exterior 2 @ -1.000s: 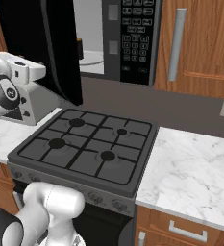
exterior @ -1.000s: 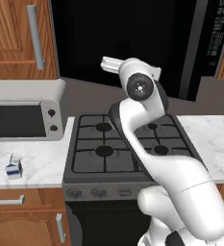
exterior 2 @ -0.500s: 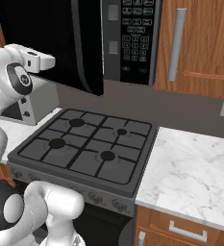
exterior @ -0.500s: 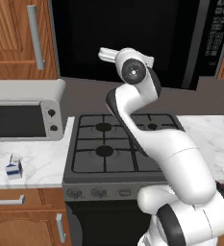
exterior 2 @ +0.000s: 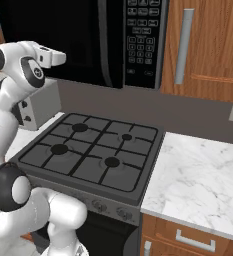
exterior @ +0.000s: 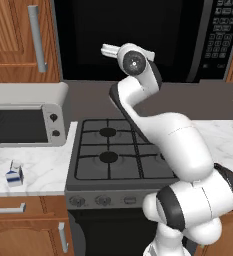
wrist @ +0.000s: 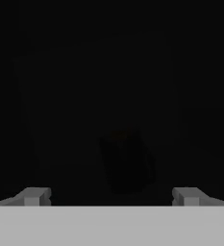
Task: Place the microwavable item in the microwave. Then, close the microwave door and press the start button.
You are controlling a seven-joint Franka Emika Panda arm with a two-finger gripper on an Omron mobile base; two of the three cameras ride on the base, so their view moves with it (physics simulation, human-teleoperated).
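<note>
With the jaws spread wide and empty against the microwave door [exterior: 128, 37], which looks shut (a dim cup [wrist: 128, 161] shows behind its glass), you now edge slightly left, away from the keypad [exterior 2: 143, 35].

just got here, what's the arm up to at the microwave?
The microwave door looks shut, or nearly so. The arm is raised in front of it with the gripper open and empty, facing the dark glass. A dim cup-like shape shows behind it. The keypad to the right is untouched, so start looks not yet pressed.
</note>
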